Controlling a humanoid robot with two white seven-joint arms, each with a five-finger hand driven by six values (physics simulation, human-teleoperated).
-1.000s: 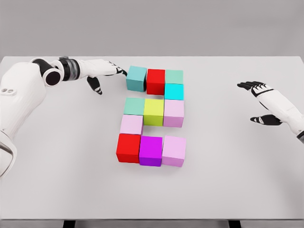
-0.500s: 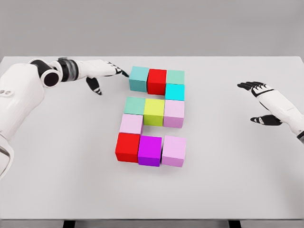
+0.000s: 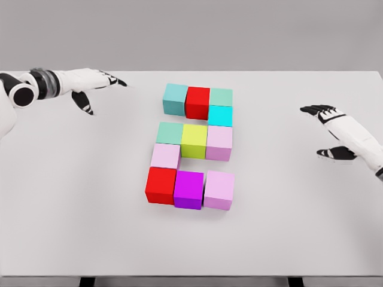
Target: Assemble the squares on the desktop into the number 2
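The left hand hangs over the far left part of the white table, its forearm reaching in almost level from the left edge, with a dark ring at the wrist. Its fingers are spread and loose, holding nothing: the dark fingertips point right toward the blocks, and the thumb droops down toward the tabletop. It is well apart from the nearest block. The right hand sits out at the right side of the table, palm turned inward, its fingers fanned toward the left and its thumb stretched out below them; it too is slack and grips nothing. Between the two hands, in the middle of the table, the coloured squares stand packed together in the shape of a 2. The top row runs teal cube, red cube, pale green cube, with a cyan cube tucked just under the right end. The middle row is a sea-green cube, a yellow-green cube and a pink cube. A lilac cube sits below the left end, and the bottom row reads red block, magenta block, light pink block.
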